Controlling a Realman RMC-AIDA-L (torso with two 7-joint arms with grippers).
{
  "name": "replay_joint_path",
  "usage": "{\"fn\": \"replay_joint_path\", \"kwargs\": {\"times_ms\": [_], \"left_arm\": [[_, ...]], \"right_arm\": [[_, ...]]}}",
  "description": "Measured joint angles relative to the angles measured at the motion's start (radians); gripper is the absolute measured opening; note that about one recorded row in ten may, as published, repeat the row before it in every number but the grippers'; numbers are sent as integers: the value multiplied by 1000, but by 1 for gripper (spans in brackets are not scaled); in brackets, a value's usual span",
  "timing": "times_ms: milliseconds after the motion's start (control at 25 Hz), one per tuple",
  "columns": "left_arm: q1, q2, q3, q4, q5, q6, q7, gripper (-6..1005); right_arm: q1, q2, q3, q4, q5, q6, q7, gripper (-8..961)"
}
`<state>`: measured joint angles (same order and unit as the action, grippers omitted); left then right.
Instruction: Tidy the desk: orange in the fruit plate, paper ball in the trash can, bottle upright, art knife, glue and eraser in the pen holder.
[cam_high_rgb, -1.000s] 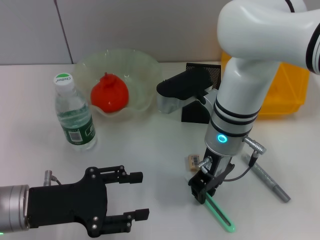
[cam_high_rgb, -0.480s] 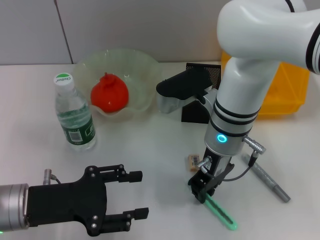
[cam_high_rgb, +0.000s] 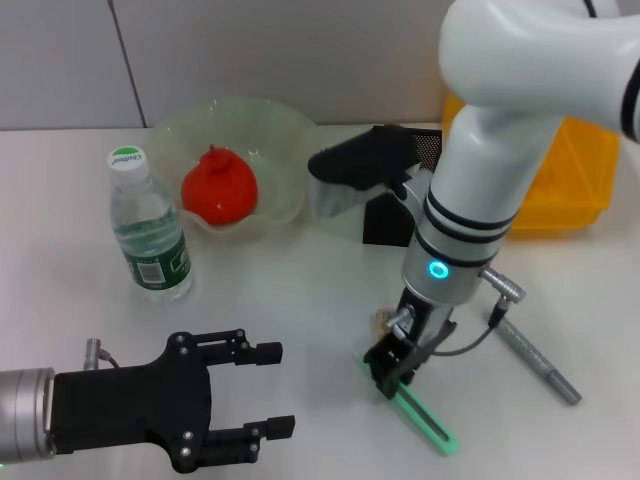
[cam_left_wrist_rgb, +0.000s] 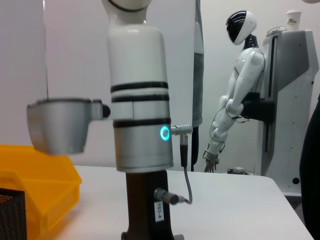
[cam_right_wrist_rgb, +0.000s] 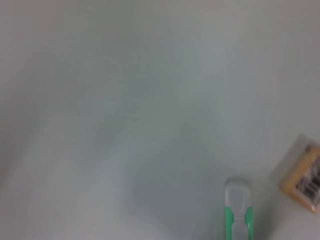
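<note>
Right claw (cam_high_rgb: 392, 372): I had it clenched on the art knife (cam_high_rgb: 420, 418), lower right of frame, low over the tabletop (cam_high_rgb: 300, 290).
Left claw (cam_high_rgb: 240, 400): released, lower left, idle.
Risk: I judged the long knife might pivot and slip, since I gripped its end.

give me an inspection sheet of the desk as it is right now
surface: white desk.
job's things: orange in fruit plate; bottle upright; green art knife flat on desk; eraser beside the knife's end; grey glue stick lying flat; black mesh pen holder at the back.
clutter: yellow bin back right.
grippers: right gripper down at the knife's near end, closed on the knife; left gripper open, near front left.
cables: grey cable at right wrist.
surroundings: white humanoid robot in the room beyond.
</note>
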<state>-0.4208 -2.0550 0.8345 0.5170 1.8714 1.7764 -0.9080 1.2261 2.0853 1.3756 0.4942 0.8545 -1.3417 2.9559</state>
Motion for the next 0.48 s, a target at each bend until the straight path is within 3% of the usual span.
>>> {"fn": "replay_joint_path", "kwargs": {"times_ms": [120, 160, 200, 320, 360, 480], "left_arm": [[0, 1, 0, 0, 0, -1, 0, 675], [-2, 0, 0, 0, 0, -7, -2, 675], [-2, 0, 0, 0, 0, -7, -2, 675], [-8, -2, -1, -3, 0, -10, -12, 675], [-10, -3, -2, -5, 0, -10, -19, 674], [-12, -3, -5, -10, 0, -11, -44, 674]], "right_arm": [[-75, -14, 85, 139, -47, -32, -3, 165], [-151, -18, 169, 265, -95, -62, -20, 165], [-151, -18, 169, 265, -95, -62, -20, 165], [-263, -19, 279, 426, -127, -92, -74, 164], [-333, -19, 356, 521, -122, -98, -133, 164], [-395, -17, 432, 604, -99, -98, -209, 164]]}}
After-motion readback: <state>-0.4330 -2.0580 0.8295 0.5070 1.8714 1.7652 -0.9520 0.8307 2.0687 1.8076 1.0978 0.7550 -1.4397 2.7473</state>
